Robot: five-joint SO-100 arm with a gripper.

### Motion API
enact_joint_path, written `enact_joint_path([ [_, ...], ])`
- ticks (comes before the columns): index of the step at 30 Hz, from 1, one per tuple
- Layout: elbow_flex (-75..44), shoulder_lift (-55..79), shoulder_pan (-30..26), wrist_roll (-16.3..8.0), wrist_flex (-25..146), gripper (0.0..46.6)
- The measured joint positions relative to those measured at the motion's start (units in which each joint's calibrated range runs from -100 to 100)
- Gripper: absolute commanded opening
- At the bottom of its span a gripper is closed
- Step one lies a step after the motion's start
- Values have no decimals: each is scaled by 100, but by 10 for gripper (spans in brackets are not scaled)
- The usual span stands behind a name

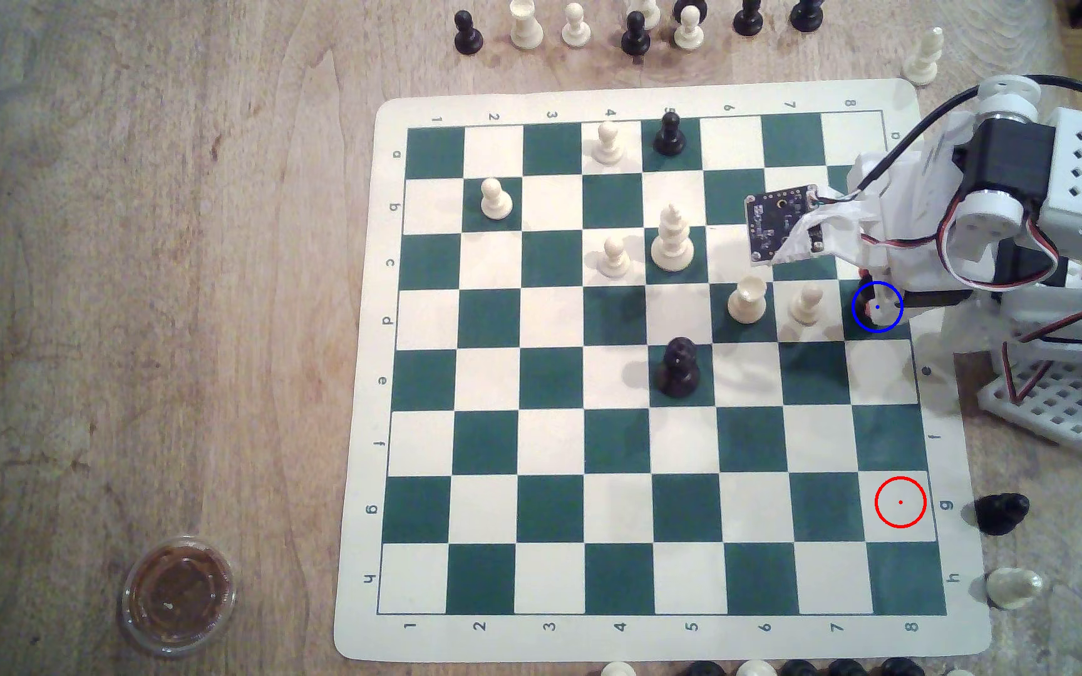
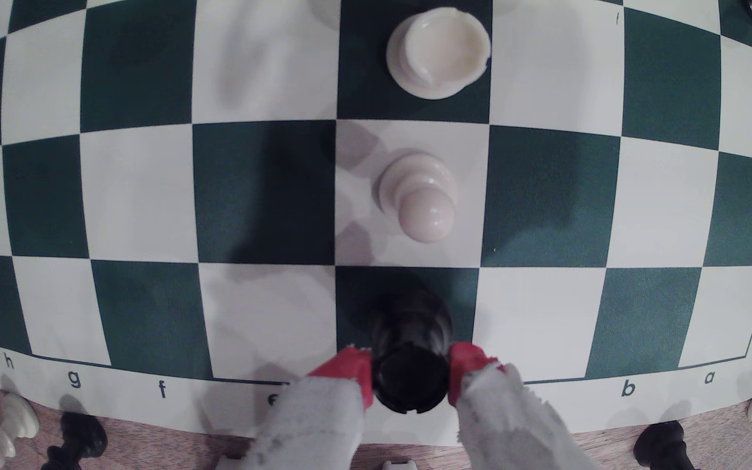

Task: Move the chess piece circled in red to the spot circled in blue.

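Observation:
The black chess piece (image 2: 410, 325), a rook with a flat cup rim, stands upright over the spot (image 2: 462, 289), the dark green edge square of row d, column 8. My gripper (image 2: 410, 377) is shut on its top, one red fingertip (image 2: 349, 368) pressed on each side of the rim. I cannot tell whether its base rests on the mat. In the exterior view my gripper (image 1: 877, 305) sits inside the blue circle on the spot (image 1: 856, 325), and the arm hides the piece. The red circle (image 1: 900, 502) rings a bare cream square in row g.
A white pawn (image 1: 806, 303) and a white rook-like piece (image 1: 746, 300) stand in row d just beside the spot. A tall black piece (image 1: 679, 367) is on e5. A black piece (image 1: 1000, 513) stands off the mat's edge. A round cup (image 1: 178, 595) sits far off.

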Motion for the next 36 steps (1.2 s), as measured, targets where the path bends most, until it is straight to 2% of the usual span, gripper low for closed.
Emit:
enact_joint_path([
  [20,145,385,44,54,-255,43],
  [23,145,385,44,54,-255,111],
  [24,145,385,44,54,-255,195],
  [25,145,385,44,83,-255,214],
  [29,108,385,147,205,-255,249],
  [36,108,377,214,269,-263,294],
])
